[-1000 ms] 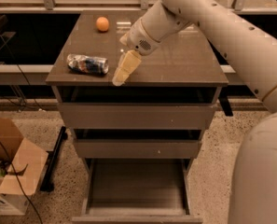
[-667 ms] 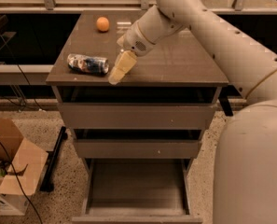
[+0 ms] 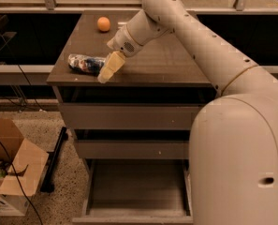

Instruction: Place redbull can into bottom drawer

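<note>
Tabletop (image 3: 166, 64): carrying can (image 3: 84, 63), lying on its side, long axis running left-right.
Hand (image 3: 109, 69): hanging at can's right end; open.
Drawer (image 3: 138, 186): standing open below.

Tool (image 3: 108, 69) by can (image 3: 84, 62); bottom drawer (image 3: 136, 187) open

We are seeing shiny, crinkled metal on the redbull can (image 3: 84, 63) — our matt claw (image 3: 108, 71) just beside it, over the dull surface (image 3: 171, 64).
</note>
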Robot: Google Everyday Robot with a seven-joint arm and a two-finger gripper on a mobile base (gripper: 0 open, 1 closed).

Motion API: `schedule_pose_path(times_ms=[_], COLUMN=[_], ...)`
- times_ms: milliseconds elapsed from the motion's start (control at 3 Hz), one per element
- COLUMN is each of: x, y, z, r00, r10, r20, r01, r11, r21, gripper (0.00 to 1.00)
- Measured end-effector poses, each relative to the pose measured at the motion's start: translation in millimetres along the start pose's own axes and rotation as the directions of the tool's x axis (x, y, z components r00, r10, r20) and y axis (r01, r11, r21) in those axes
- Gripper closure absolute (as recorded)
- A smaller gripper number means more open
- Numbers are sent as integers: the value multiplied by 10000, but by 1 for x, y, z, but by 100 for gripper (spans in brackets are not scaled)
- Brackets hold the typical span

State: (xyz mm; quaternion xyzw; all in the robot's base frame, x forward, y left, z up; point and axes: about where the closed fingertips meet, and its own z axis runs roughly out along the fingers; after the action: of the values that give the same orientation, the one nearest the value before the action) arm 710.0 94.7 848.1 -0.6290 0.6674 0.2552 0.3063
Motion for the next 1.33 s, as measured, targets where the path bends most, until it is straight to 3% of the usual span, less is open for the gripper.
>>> schedule_pose_path(times_ms=[333,667,1000,1333], x=[-2,-7,-12,-12], y=[-8,-8,-3,10], z=[23,31,25,16], r00=[9999,9994,9980,9966], r10=[152,126,-42,-101], r20=[-68,-309,-629,-814], r01=[-154,-140,15,69], r11=[9994,9989,9991,9992], r21=[-319,-442,-421,-394], gripper=[0,16,39,70])
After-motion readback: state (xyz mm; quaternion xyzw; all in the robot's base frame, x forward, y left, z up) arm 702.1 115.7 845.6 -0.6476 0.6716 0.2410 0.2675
